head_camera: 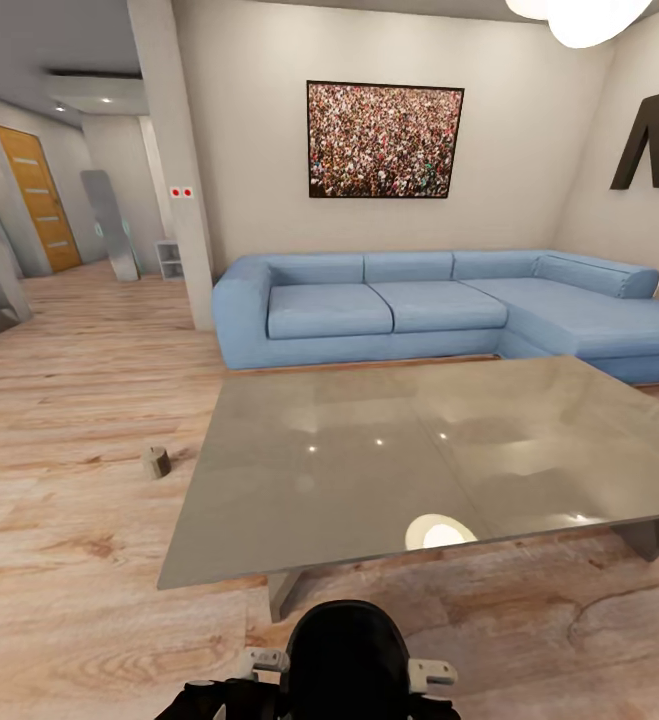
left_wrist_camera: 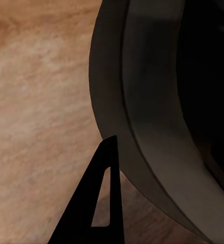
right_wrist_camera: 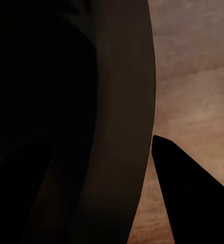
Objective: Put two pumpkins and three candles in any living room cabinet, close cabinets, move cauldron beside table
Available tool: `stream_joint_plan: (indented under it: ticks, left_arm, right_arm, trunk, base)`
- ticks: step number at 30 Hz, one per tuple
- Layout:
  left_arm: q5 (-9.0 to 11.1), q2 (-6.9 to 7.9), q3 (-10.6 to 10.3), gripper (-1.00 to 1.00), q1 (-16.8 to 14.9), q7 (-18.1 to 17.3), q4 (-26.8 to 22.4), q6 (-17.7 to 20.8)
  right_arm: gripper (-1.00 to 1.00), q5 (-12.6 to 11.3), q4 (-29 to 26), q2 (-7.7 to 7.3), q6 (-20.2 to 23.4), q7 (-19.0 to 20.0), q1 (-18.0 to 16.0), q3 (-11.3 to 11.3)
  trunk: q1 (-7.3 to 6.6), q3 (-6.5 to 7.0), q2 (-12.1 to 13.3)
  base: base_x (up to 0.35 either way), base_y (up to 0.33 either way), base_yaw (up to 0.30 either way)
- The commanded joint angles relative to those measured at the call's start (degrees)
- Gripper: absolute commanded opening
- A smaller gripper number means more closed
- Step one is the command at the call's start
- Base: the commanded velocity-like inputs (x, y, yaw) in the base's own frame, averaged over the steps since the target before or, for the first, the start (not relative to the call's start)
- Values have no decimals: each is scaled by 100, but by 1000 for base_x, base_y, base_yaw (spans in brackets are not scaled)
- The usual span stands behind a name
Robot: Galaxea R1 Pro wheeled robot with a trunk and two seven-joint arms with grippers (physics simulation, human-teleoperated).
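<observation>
While the robot is facing the table [head_camera: 409, 450] from its near long edge, a dark round black object, likely the cauldron [head_camera: 347, 650], is sitting at the bottom of the head view, just in front of the trunk and near the table's front leg. Both wrist views are looking along a curved dark rim: the cauldron wall [left_wrist_camera: 158, 127] is passing close by one left fingertip [left_wrist_camera: 99, 203], and the same dark wall [right_wrist_camera: 91, 127] is sitting beside a right fingertip [right_wrist_camera: 193, 203]. Cannot tell whether either gripper is clenched or released; only one finger of the left is showing clearly, and one of the right's two is dark against the cauldron, so contact with the rim is unclear.

One candle [head_camera: 156, 461] is lying on the plank floor [head_camera: 69, 520] off the table's left edge, well apart from the cauldron. The blue sofa [head_camera: 439, 305] is standing beyond the table's far edge.

Judgement: the step in hand looks like positioning the cauldron beside the table. To do it well, keep both arms level so the pot is not tilting, set it down just beside the table's near edge without knocking the leg, then release evenly on both sides. The candle beside the table is waiting for pickup next.
</observation>
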Motion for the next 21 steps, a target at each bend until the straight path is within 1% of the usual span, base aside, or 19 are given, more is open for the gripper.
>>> stream_joint_plan:
  ticks: [1, 8, 21]
  left_arm:
    - [-38, 4, -32, -100, 2, -1, -5, 29]
    - [-38, 4, -32, -100, 2, 0, -4, 30]
    - [-38, 4, -32, -100, 2, 0, -3, 30]
  right_arm:
    - [-100, -36, -258, 0, 27, -26, -4, -19]
    - [-100, -36, -260, 0, 27, -26, -4, -19]
    - [-100, -36, -262, 0, 27, -26, -4, -20]
  trunk:
    - [-1, -5, -3]
    - [-1, -5, -3]
    - [-1, -5, -3]
  base:
    - [16, 0, 0]
    - [71, 0, 0]
    - [39, 9, 0]
